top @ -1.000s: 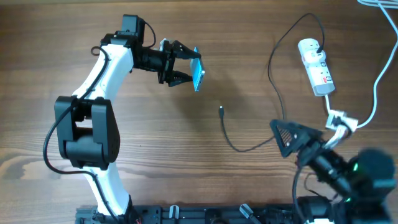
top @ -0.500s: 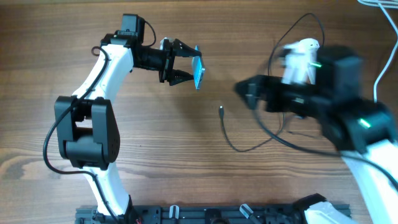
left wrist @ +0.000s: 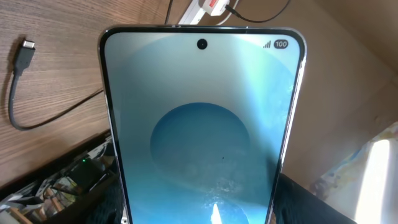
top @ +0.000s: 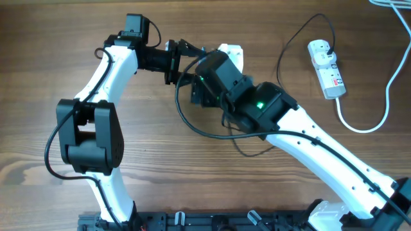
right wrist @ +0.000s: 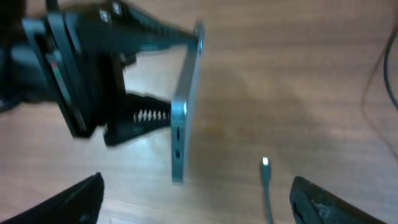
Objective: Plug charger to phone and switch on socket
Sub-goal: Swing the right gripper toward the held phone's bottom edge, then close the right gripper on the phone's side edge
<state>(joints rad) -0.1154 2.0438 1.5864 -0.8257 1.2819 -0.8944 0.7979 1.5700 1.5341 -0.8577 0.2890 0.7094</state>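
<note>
Left gripper: clamped on the phone, held on edge.
Right gripper: spread wide, empty.
Charger: tip on the table, ahead of the right gripper, near the phone.

A robotics lab bench is indicated: a left arm and a right arm are mounted on a black rail at a wood-grain table, where a white power strip is laid.

Teal phone, black charger, white socket, seemingly red-marked
</note>
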